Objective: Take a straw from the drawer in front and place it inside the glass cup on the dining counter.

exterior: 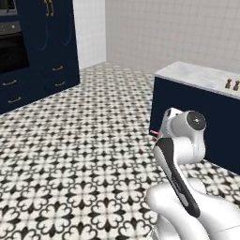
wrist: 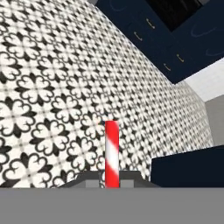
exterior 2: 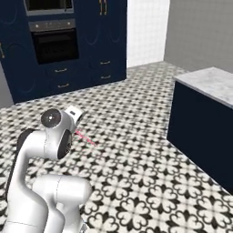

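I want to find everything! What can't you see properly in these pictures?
- Gripper: its jaws are hidden behind the arm in both base views.
- Straw: its lower end is cut off at the bottom of the hand view.
- Dining counter: cut off by the right edge in both base views.
- Shakers: too small to tell apart.

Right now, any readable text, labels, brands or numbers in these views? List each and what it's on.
None readable.
The straw in the end effector bears only red and white stripes, no lettering.
The oven, navy cabinets and dining counter carry no labels or signs.
The two brown shakers are too small to tell.
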